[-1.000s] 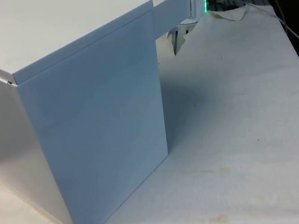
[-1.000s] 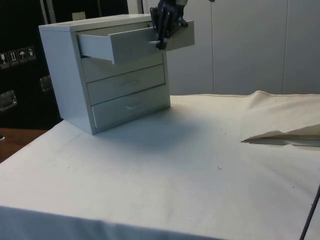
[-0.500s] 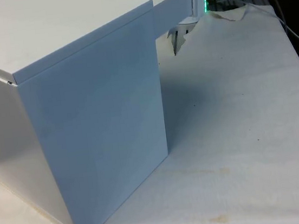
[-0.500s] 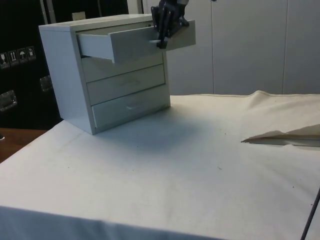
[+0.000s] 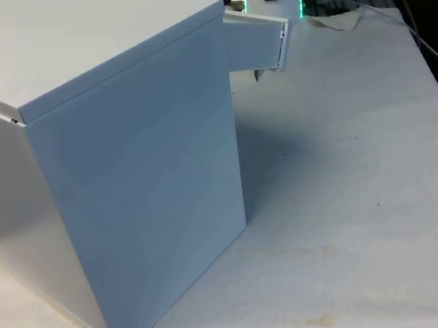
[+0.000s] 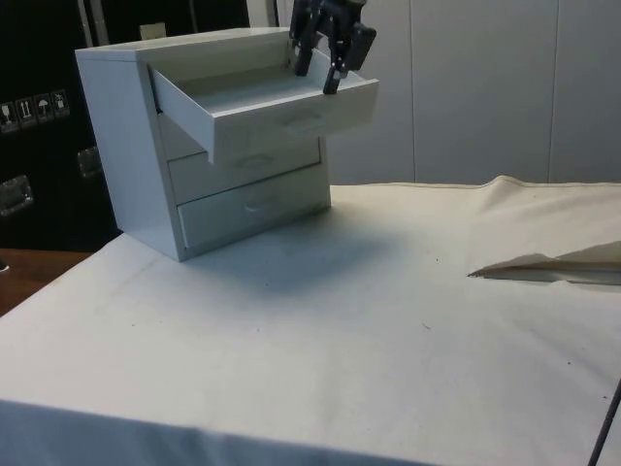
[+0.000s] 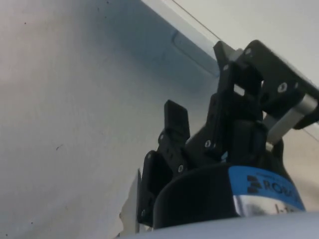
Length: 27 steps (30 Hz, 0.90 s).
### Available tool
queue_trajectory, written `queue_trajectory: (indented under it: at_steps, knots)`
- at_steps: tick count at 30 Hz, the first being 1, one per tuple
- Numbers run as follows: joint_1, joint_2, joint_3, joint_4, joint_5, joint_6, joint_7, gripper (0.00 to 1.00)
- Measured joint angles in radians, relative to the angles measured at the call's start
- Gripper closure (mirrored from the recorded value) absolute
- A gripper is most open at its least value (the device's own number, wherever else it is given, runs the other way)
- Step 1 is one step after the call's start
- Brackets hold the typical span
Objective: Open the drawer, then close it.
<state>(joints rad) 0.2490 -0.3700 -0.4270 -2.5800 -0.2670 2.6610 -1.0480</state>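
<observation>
Since the frame half a second ago, the top drawer (image 6: 281, 102) has dropped at its front and now hangs tilted downward out of the chest of drawers (image 6: 126, 146), where earlier it stood level; the gripper (image 6: 325, 44) has come off the drawer front and sits above the drawer's open tray.

Table (image 6: 320, 340): covered by a white cloth, creased and lifted into a fold (image 6: 543, 267) on the side view's right.

Chest of drawers: white, four drawers, standing on the cloth at the side view's left. In the front view its plain side panel (image 5: 140, 174) faces the camera and hides most of the drawer fronts.

Top drawer: pulled well out and sagging, its front panel lower than its rear. Its interior is visible from the side. In the front view its end (image 5: 260, 43) projects past the chest's far edge, slanting down.

Middle drawers (image 6: 247, 160) and bottom drawer (image 6: 252, 206): all shut flush.

Gripper: black, above the top drawer near its front edge. In the side view the two fingers (image 6: 335, 73) point down and stand spread apart, grasping nothing; the wrist view likewise shows the fingers (image 7: 174, 122) separated with nothing between them.
</observation>
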Motion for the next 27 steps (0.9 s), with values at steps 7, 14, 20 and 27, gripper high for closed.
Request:
queue_trajectory:
  at_steps: [7,14,20,27]
  knots:
    - [0.001,-0.002,0.001,-0.001,0.0,0.0,0.0,0.0]
    - [0.001,-0.054,0.028,-0.043,0.0,-0.01,0.016,0.0]
    - [0.001,-0.105,0.041,-0.106,-0.001,-0.006,0.03,0.0]
    - [0.001,-0.156,0.051,-0.173,-0.001,0.007,0.041,0.0]
